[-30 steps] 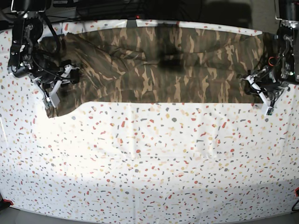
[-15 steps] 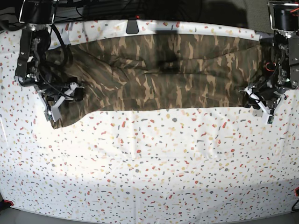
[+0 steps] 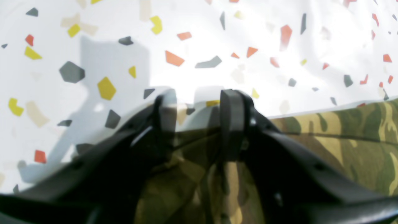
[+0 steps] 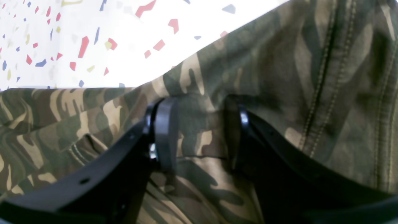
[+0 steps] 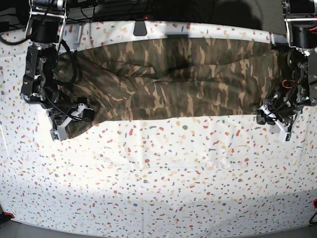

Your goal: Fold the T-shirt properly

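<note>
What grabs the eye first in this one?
The camouflage T-shirt, stretched as a long band across the far half of the confetti-speckled tablecloth. At each end a tool pinches its near edge: the right tool on the base view's left, the left tool on its right.

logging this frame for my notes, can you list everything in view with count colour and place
T-shirt: one, brown, tan and dark olive camouflage, stretched wide across the far half of the table, its near edge running between the two pincers
tablecloth: one, white with red, yellow and grey flecks, covering the whole table, slightly wrinkled near the middle
cables: several, dark, bunched beyond the far edge of the table
right pincer: one, black, at the shirt's corner on the base view's left, cloth between its fingers in the wrist view
left pincer: one, black, at the shirt's edge on the base view's right, cloth between its fingers in the wrist view
</note>
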Motion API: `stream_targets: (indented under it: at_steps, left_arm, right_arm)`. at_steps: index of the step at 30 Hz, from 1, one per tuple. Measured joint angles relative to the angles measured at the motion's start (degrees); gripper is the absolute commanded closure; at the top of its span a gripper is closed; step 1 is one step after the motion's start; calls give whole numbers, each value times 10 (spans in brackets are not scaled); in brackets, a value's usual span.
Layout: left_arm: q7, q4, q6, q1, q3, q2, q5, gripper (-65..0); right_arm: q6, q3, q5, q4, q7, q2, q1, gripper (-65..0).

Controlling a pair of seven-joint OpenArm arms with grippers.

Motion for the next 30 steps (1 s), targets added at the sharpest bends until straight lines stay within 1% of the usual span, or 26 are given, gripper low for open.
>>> stream_targets:
  at_steps: [2,4,5,9,13,15,18,19,21,22,24,30]
  left_arm:
    - [-2,4,1,3,0,0,-2,-224]
    - [-1,30,18,19,0,2,3,-214]
    - [14,51,21,31,0,3,5,-214]
    - [115,165,29,85,2,-4,20,-214]
    - [168,269,48,151,5,-7,30,-214]
    - [187,307,49,182,7,-7,33,-215]
    - [191,340,47,220,7,-9,35,-215]
    - [184,347,47,232,7,-9,35,-215]
    - [149,351,46,247,7,-8,55,-215]
    - [134,352,51,251,7,-8,65,-215]
    - [124,352,69,253,7,-8,71,-215]
    - [129,349,70,228,9,-7,80,-215]
  right_arm:
    - [16,0,0,0,2,1,0,-254]
    - [20,1,22,6,-7,5,-1,-255]
    - [22,1,35,14,-18,4,-3,-255]
    - [26,-2,34,51,-64,1,-7,-255]
    - [26,-2,32,70,-79,1,-11,-255]
    - [26,-2,33,72,-79,1,-13,-254]
    - [26,-2,32,72,-81,1,-12,-254]
    - [26,-2,32,72,-81,1,-12,-254]
    - [26,-2,36,72,-81,1,-13,-254]
    - [26,-2,40,72,-81,1,-13,-255]
    - [26,-2,41,72,-81,1,-13,-255]
    - [26,-2,41,72,-81,1,-13,-254]
